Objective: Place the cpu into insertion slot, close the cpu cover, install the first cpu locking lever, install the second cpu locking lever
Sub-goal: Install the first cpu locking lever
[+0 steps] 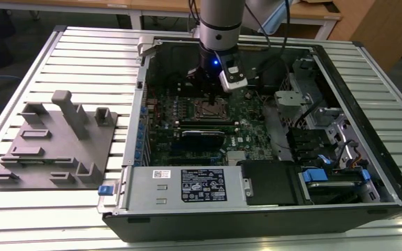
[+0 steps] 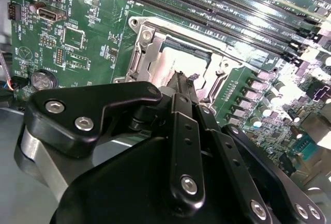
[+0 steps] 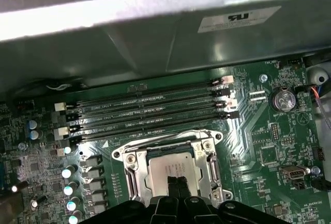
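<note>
Black hand (image 3: 175, 183) low over the socket, fingers (image 3: 181, 190) pressed together, tips just above the cpu (image 3: 173, 171). Silvery cpu seated in the insertion slot (image 3: 135, 168), framed by the cpu cover (image 3: 209, 154) lying flat around it. Beyond, long black memory slots (image 3: 150, 115) on the green motherboard (image 3: 258, 131). Farther off, grey computer case wall (image 3: 155, 32).
</note>
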